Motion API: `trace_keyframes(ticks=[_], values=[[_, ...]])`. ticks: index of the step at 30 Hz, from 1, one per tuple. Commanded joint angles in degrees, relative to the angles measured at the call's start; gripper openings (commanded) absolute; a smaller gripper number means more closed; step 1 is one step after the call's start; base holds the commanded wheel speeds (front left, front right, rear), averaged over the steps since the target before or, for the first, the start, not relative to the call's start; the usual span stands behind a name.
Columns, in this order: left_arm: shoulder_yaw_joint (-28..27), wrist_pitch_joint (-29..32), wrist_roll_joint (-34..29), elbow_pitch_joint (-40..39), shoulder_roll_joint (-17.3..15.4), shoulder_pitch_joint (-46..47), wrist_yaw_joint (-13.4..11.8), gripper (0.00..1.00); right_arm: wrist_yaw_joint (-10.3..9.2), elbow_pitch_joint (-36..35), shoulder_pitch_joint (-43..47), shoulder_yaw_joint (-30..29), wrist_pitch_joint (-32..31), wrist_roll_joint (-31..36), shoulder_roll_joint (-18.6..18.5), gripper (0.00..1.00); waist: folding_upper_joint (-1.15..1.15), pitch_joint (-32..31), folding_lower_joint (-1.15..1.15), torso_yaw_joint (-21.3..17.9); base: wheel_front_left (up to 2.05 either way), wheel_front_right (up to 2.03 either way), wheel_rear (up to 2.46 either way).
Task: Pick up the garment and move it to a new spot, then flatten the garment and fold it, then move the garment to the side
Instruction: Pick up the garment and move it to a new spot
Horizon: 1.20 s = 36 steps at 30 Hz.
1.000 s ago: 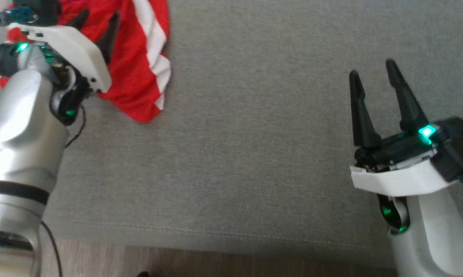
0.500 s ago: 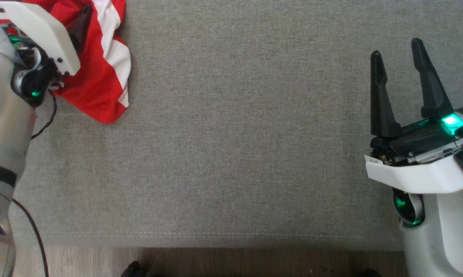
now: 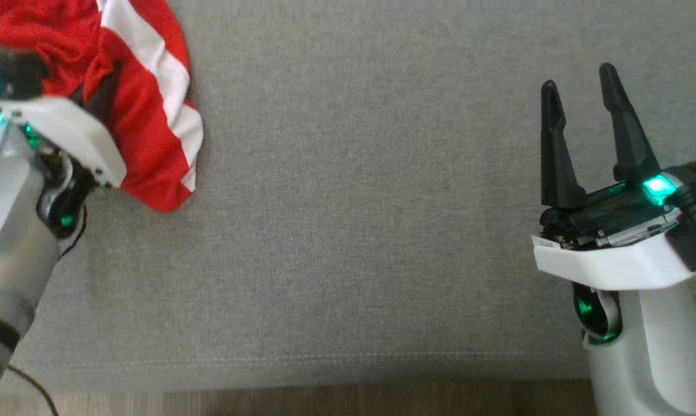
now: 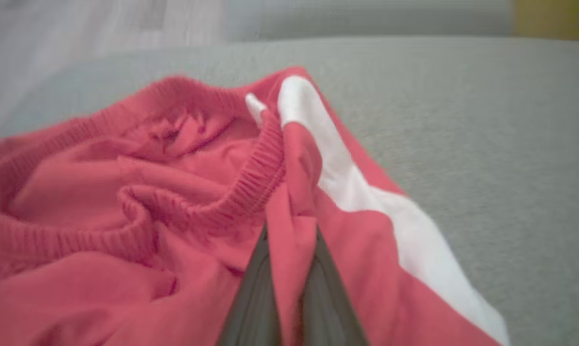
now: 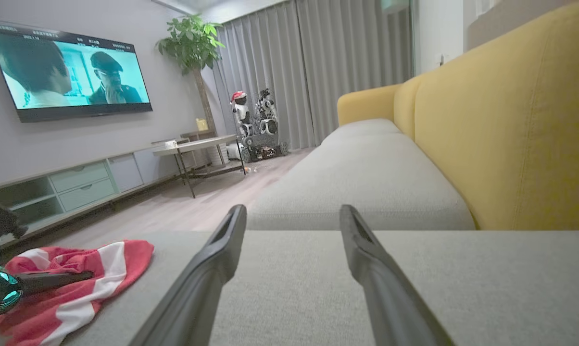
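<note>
Okay: left has the garment pinched, right is parked open

Far left of the head view, my left gripper (image 3: pixel 108 81) sits on the garment (image 3: pixel 145 133). It lies bunched near the left end of the grey seat cushion (image 3: pixel 371 219).

The left wrist view settles the grip. The jaws are pressed together, with a ridge of red cloth standing up between the two dark fingers (image 4: pixel 251 298). The bite is just below the ribbed waistband (image 4: pixel 251 187) and beside the white stripe (image 4: pixel 347 178).

I read that pinch point as deliberate. A raised fold is the easiest thing to get both fingers around, and thicker cloth near the waistband should slip less on the lift. I can't tell how many layers are caught.

In the middle, the wide stretch of cushion between the arms is my best guess for the new spot. The pickup step is at the grasp stage, and the cloth is not yet off the seat as far as I can judge.

On the right, my right gripper (image 3: pixel 579 78) hovers over the cushion, well apart from the garment. Its fingers are spread wide and hold nothing. Its wrist view looks down the seat along the yellow backrest (image 5: pixel 510 134).

I'd say it's parked there to keep out of the carry path and be ready for flattening.

One risk: with a single pinch, most of the cloth will hang and may drag across the seat.
</note>
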<state>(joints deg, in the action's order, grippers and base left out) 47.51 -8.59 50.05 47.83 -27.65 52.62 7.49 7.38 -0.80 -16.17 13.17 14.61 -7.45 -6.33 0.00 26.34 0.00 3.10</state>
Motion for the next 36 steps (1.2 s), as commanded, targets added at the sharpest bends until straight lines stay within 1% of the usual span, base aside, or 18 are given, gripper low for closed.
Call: trace_keyframes(ticks=[1, 3, 5, 6, 10, 12, 14, 17, 19, 23, 24, 25, 29, 31, 33, 36], values=[[-1.65, -3.03, -0.64, -1.75, -4.27, 0.91, 0.00, 0.00, 0.11, -1.58, 1.39, 1.39, 0.39, -0.87, 0.81, 1.00, 0.00, -3.67, 0.00, -1.18, 0.00, 0.00, 0.00], [-1.68, -5.32, -1.71, -3.60, -5.03, -0.86, -0.01, 0.00, 0.11, -1.57, 2.00, 1.54, 0.39, -1.78, 1.17, 1.00, 0.00, -5.85, 0.00, -1.92, 0.00, 0.00, 0.00], [-2.85, -6.17, -2.64, -6.63, -5.28, -3.12, -0.70, 0.00, 0.11, -1.79, 2.74, 1.00, 0.39, -2.73, 1.54, 1.00, 0.00, -7.83, 0.00, -2.61, 0.00, 0.00, 0.00], [-3.95, -6.30, -2.99, -8.86, -5.26, -4.45, -1.36, 0.00, 0.11, -1.91, 3.14, 0.56, 0.39, -3.08, 1.72, 1.00, 0.00, -8.86, 0.00, -2.99, 0.00, 0.00, 0.00], [-10.62, -6.38, -6.31, -22.16, -4.66, -11.35, -4.84, 0.00, 0.11, -2.41, 4.76, -0.98, 0.39, -3.54, 2.32, 1.00, 0.00, -11.59, 0.00, -4.50, 0.00, 0.00, 0.00], [-13.31, -6.39, -7.85, -28.32, -3.69, -15.24, -6.11, 0.00, 0.11, -2.59, 5.28, -1.23, 0.39, -3.54, 2.56, 1.00, 0.00, -12.50, 0.00, -5.55, 0.00, 0.00, 0.00], [-14.86, -6.40, -9.12, -33.39, -2.36, -18.52, -6.97, 0.00, 0.11, -2.71, 5.64, -1.39, 0.39, -3.61, 2.77, 1.00, 0.00, -13.21, 0.00, -6.69, 0.00, 0.00, 0.00], [-15.16, -6.40, -10.89, -38.72, -0.13, -21.29, -7.63, 0.00, 0.11, -2.81, 5.94, -1.45, 0.39, -3.70, 3.03, 1.00, 0.00, -13.92, 0.00, -8.74, 0.00, 0.00, 0.00], [-14.27, -6.40, -11.94, -40.86, 1.50, -21.70, -7.80, 0.00, 0.11, -2.98, 5.89, -1.16, 0.39, -3.82, 3.16, 1.00, 0.00, -14.02, 0.00, -10.18, 0.00, 0.00, 0.00], [-11.89, -6.32, -13.89, -41.45, 5.06, -19.70, -8.71, 0.00, 0.11, -3.56, 5.49, -1.05, 0.39, -3.98, 3.33, 1.00, 0.00, -13.30, 0.00, -12.82, 0.00, 0.00, 0.00], [-11.89, -6.32, -13.89, -41.45, 5.06, -19.70, -8.71, 0.00, 0.11, -3.56, 5.49, -1.05, 0.39, -3.98, 3.33, 1.00, 0.00, -13.30, 0.00, -12.82, 0.00, 0.00, 0.00], [-11.39, -6.27, -14.55, -40.86, 6.01, -18.67, -9.11, 0.00, 0.11, -3.68, 5.38, -1.02, 0.39, -4.04, 3.36, 1.00, 0.00, -12.95, 0.00, -13.46, 0.00, 0.00, 0.00], [-10.19, -6.30, -19.07, -37.15, 9.04, -13.80, -12.06, 0.00, 0.11, -3.97, 4.66, -0.24, 0.39, -4.51, 3.42, 1.00, 0.00, -11.31, 0.00, -15.84, 0.00, 0.00, 0.00], [-8.67, -6.33, -23.05, -35.09, 9.30, -11.53, -13.14, 0.00, 0.11, -4.25, 4.30, -0.19, 0.39, -5.02, 3.43, 1.00, 0.00, -10.34, 0.00, -16.74, 0.00, 0.00, 0.00], [-8.09, -6.36, -23.92, -33.51, 10.56, -11.05, -13.33, 0.00, 0.11, -4.56, 4.04, -0.48, 0.39, -5.37, 3.44, 1.00, 0.00, -9.36, 0.00, -17.36, 0.00, 0.00, 0.00], [-6.41, -6.38, -25.26, -31.54, 11.76, -11.83, -12.75, 0.00, 0.11, -5.00, 3.83, -1.50, 0.39, -5.88, 3.44, 1.00, 0.00, -8.13, 0.00, -17.43, 0.00, 0.00, 0.00]])
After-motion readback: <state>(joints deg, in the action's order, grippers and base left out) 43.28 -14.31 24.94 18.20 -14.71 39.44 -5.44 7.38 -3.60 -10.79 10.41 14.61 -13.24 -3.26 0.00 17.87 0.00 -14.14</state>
